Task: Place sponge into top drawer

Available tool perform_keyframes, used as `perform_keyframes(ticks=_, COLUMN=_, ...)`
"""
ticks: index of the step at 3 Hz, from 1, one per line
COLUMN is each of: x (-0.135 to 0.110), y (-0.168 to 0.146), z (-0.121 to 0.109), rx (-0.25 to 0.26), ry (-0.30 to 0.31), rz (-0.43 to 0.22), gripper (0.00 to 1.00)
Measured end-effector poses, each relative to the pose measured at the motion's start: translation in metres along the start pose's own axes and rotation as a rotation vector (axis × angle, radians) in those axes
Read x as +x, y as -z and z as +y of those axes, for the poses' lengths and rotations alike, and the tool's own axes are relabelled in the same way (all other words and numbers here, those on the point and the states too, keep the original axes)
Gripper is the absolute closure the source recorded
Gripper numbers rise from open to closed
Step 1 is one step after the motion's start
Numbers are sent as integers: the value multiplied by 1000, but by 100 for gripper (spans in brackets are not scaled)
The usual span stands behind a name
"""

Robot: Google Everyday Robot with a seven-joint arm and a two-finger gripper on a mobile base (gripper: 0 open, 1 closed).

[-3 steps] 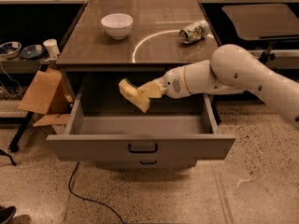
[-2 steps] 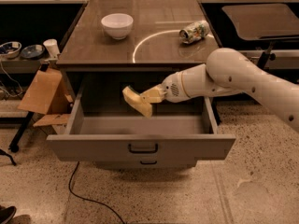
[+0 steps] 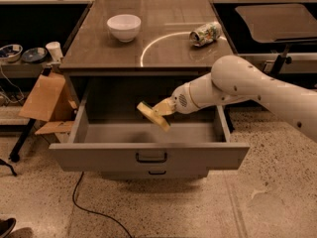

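Camera view has the gripper (image 3: 159, 111) opening to release the sponge (image 3: 147, 112), which hangs tilted over the open top drawer (image 3: 148, 155), near the middle and above its floor. On the cabinet top (image 3: 163, 53) behind are a white bowl (image 3: 124, 27) and a crushed can (image 3: 205, 33) lying on its side, its print unreadable. The white arm (image 3: 237, 83) reaches in from the right and covers part of the drawer's right wall; cardboard (image 3: 44, 98) leans beside the cabinet on the left.
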State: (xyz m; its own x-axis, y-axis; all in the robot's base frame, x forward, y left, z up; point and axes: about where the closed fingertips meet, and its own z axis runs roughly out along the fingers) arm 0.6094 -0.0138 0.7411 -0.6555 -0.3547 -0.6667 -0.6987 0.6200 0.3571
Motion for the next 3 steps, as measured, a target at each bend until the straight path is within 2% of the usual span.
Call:
perform_keyframes(ticks=1, x=2, y=1, z=-2, rx=28, ry=1, rz=18, gripper=13)
perform_keyframes(ticks=2, x=2, y=1, z=-2, rx=28, ry=1, rz=18, gripper=0)
perform_keyframes(ticks=3, x=2, y=1, z=-2, rx=28, ry=1, rz=18, gripper=0)
